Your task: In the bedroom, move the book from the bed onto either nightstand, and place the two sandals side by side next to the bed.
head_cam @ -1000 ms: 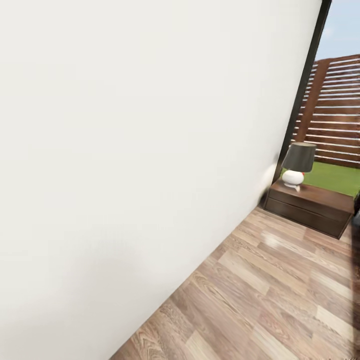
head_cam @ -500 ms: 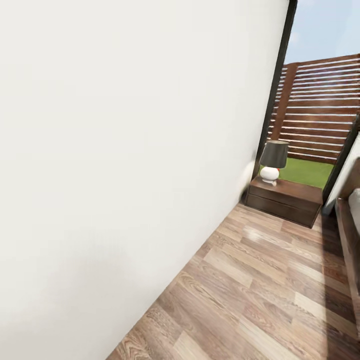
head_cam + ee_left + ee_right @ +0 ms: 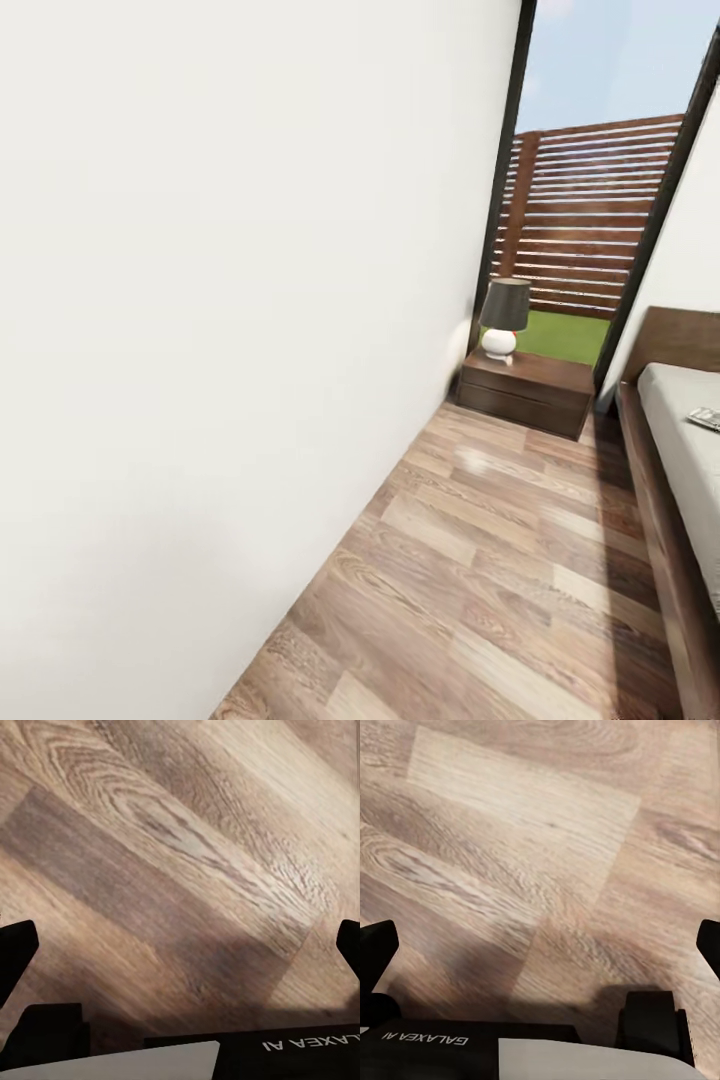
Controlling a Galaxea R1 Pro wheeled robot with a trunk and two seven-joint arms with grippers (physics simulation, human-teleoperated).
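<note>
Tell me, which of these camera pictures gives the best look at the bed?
The head view. There the bed runs along the right edge, with its pale mattress, dark wooden frame and brown headboard beside the nightstand. Both wrist views look down at the wood-plank floor between open fingertips, so they tell nothing about the bed.

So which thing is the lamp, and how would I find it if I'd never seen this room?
Find the tall window at the far end of the white wall. Below it a low dark brown nightstand sits on the wood floor, left of the bed. The lamp stands on the nightstand: a round white base under a dark grey shade, the only thing on top.
</note>
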